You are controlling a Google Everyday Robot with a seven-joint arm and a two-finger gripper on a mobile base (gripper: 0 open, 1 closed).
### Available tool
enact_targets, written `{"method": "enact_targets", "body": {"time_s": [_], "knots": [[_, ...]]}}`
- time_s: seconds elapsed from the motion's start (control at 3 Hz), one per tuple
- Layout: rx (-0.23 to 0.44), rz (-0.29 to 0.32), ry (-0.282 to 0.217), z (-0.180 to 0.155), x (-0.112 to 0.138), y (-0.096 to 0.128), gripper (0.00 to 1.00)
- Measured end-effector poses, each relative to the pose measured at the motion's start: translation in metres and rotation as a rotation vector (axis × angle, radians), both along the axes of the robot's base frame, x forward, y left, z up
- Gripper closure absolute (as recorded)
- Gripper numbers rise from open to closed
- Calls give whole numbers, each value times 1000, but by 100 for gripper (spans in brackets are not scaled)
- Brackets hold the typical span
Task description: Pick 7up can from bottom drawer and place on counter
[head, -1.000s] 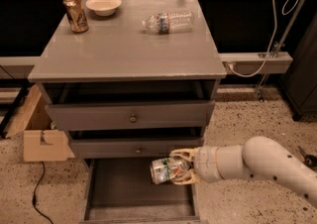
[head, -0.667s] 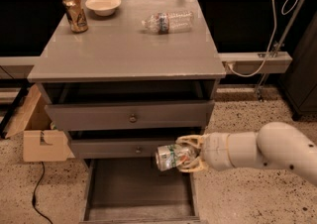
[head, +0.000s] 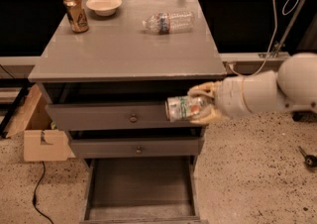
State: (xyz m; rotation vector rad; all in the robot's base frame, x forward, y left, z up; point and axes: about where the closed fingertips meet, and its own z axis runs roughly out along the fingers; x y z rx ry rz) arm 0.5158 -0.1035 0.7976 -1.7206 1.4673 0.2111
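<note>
One claw [head: 202, 109], centre right of frame, clamped on 7up can [head: 181, 108], long axis horizontal. The table [head: 124, 52] top lies above and left of the can.

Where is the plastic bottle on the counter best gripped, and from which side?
Probably across the middle of the plastic bottle, from straight above: it lies on its side on the counter, long axis left to right, so jaws closing front to back span its narrow width. The gripper is shut on the 7up can, in front of the top drawer.
</note>
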Motion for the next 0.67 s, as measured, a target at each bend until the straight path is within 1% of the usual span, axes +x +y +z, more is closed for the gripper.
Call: {"method": "enact_targets", "body": {"time_s": [0.33,0.67], "knots": [[5,12,3,42,65,11,100],[26,18,-47,70,79,19,100]]}}
